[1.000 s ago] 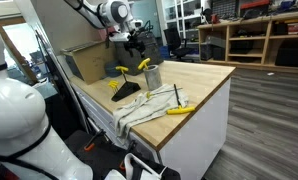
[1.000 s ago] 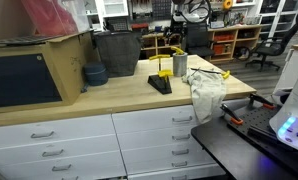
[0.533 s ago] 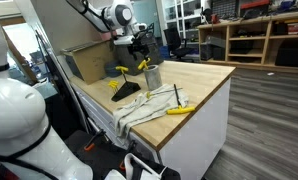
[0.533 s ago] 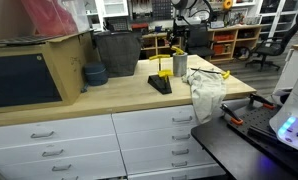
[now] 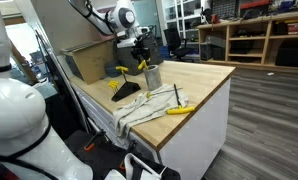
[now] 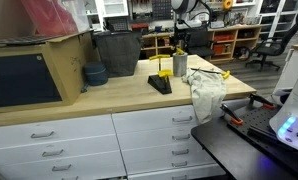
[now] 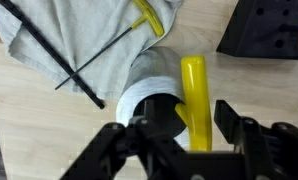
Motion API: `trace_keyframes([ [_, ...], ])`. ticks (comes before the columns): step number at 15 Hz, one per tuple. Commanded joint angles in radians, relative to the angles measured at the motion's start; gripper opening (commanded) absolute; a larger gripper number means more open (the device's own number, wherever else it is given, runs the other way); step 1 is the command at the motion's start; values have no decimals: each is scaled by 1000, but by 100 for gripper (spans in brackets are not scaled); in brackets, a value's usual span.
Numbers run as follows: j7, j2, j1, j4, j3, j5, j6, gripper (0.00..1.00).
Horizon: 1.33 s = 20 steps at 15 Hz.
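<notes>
Claw spread wide astride yellow handle in cup

We can't make out any writing here, folks. No label, brand, number or sign is readable in any of the views. The cup in the wrist view looks plain on the side we see. The big box on the tabletop shows no writing that we can read.

White, round-jointed arm with black angular hand
</notes>
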Motion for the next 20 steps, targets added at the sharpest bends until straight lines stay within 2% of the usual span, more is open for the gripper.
trace_keyframes([
  [1, 27, 15, 14, 36, -7, -19, -45, 32],
  [5, 27, 13, 16, 32, -8, -17, -44, 3],
  [12, 26, 2, 15, 20, -12, -24, -34, 6],
  [13, 27, 2, 16, 19, -13, -26, -34, 12],
  [14, 30, 1, 16, 18, -14, -28, -34, 49],
  [15, 33, 2, 17, 18, -15, -31, -32, 50],
  [20, 65, 3, 20, 32, -35, -89, -24, 85],
])
